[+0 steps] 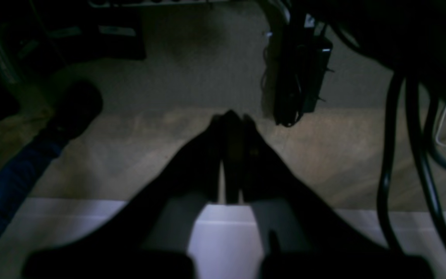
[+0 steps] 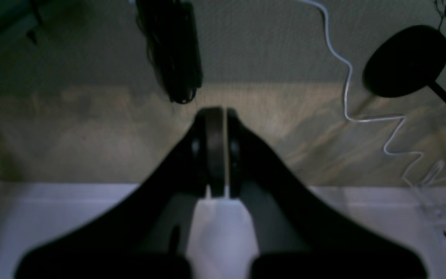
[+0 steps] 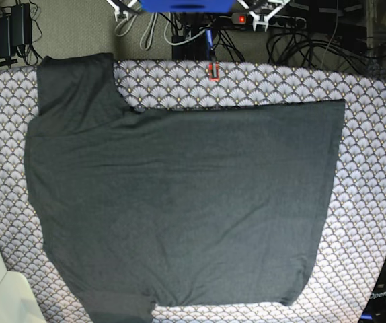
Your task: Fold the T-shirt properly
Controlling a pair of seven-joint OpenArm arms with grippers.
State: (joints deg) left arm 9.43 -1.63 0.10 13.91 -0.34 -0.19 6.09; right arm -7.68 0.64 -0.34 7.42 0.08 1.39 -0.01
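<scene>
T-shirt (image 3: pixel 179 202) lay flat, unfolded, on patterned counter (image 3: pixel 374 134), ready for first fold. Left tool (image 1: pixel 231 120) and right tool (image 2: pixel 217 116) clenched empty, parked off-counter.

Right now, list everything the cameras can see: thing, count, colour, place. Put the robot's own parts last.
T-shirt: one, dark charcoal, spread flat across the table, one sleeve toward the far left corner.
Tablecloth: one, pale with a fan-scale pattern, covering the table under the shirt.
Cables: several, black and white, on the floor beyond the table's far edge.
Power strip: one, black with a red light, far edge.
Left gripper: one, black, shut, empty, over the floor.
Right gripper: one, black, shut, empty, over the floor.
</scene>
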